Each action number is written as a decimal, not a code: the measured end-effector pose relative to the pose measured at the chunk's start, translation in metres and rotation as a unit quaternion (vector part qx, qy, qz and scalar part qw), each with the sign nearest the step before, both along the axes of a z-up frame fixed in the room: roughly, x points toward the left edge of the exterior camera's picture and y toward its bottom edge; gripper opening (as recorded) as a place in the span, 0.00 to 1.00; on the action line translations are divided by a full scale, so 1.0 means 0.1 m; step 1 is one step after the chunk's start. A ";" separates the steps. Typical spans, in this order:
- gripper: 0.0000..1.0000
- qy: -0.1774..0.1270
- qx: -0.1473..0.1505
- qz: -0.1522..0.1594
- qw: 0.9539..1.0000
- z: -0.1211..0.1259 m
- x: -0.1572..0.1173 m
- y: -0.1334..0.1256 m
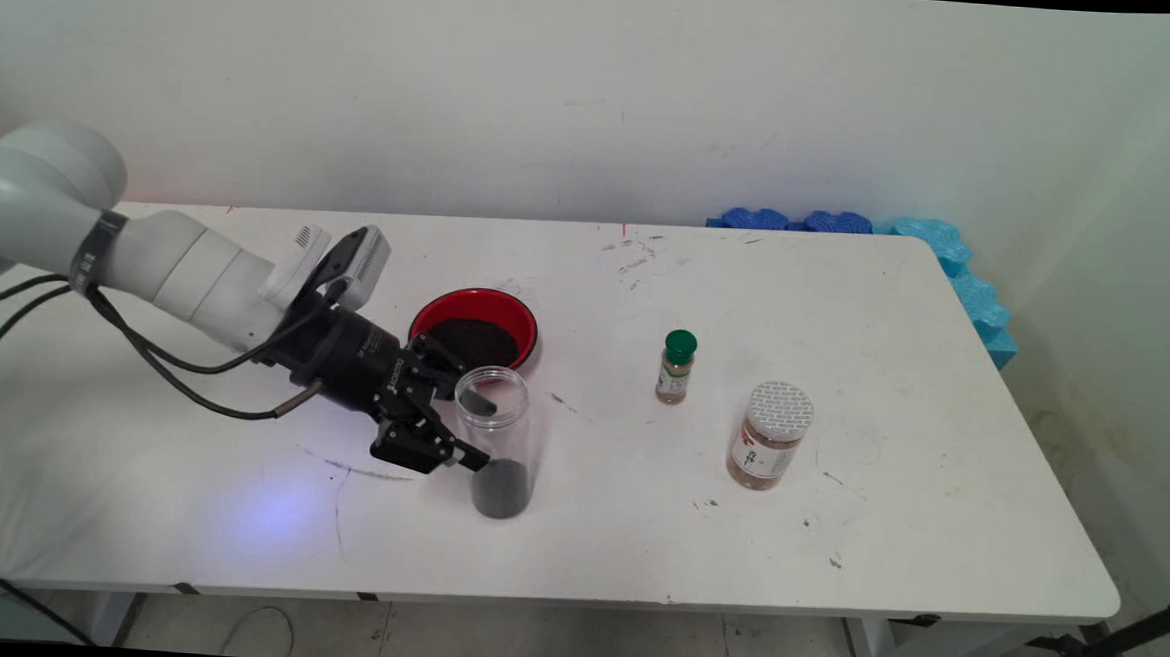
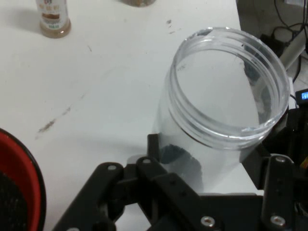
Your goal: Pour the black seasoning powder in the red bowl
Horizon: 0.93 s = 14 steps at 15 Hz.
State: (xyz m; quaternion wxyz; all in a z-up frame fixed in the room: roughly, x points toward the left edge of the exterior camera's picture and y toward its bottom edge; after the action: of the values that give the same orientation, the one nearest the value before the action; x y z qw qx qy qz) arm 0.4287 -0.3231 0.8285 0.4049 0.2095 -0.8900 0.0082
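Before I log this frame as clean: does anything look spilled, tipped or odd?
Nothing is spilled or tipped. The clear jar stands upright between the gripper fingers, lidless, dark grains only at its bottom. The red bowl holds similar grains. Both spice bottles are upright and capped. The table shows only scuffs.

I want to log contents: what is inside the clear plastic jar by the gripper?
The clear plastic jar holds dark granules at its bottom; the rest is empty, with no lid. The black gripper covers part of it.

White table [image 1: 946, 317] bears bowl [image 1: 473, 325], three jars [image 1: 499, 444]
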 end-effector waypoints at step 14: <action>0.00 0.045 -0.021 0.008 0.999 0.52 0.15 -0.08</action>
State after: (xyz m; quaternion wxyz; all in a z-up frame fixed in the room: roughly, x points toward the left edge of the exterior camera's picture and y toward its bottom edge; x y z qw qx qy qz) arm 0.4437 -0.3312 0.8804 0.4487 0.2077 -0.8690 0.0208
